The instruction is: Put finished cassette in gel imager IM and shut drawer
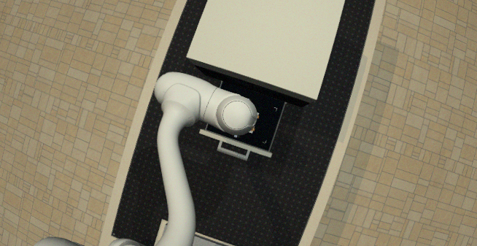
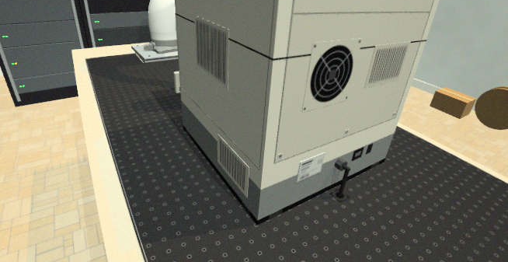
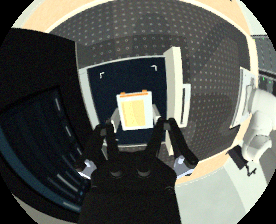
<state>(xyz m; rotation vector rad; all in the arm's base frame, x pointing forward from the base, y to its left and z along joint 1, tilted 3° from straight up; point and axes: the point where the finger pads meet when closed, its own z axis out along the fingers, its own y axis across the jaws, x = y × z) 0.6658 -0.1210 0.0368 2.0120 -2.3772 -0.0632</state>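
The cassette FINISHED (image 3: 134, 112), white with a yellow-orange window and orange tabs, is between the fingertips of my gripper (image 3: 135, 111), which is shut on its two sides. In the top view only orange bits of the cassette (image 1: 258, 116) show beside the wrist; the gripper is hidden. The drawer of IM (image 1: 260, 152) (image 3: 174, 95) stands open. The cassette is over its dark glass (image 1: 268, 123) (image 3: 129, 75); its height above the glass is unclear. Two corner marks show beyond the cassette in the wrist view; the fingers hide the others.
The IM housing (image 1: 270, 32) (image 2: 229, 73) (image 3: 34, 65) stands close behind the open drawer. The drawer's handle (image 1: 233, 156) (image 3: 186, 105) sticks out at its front. My arm (image 1: 175, 152) reaches in over the drawer's left side in the top view.
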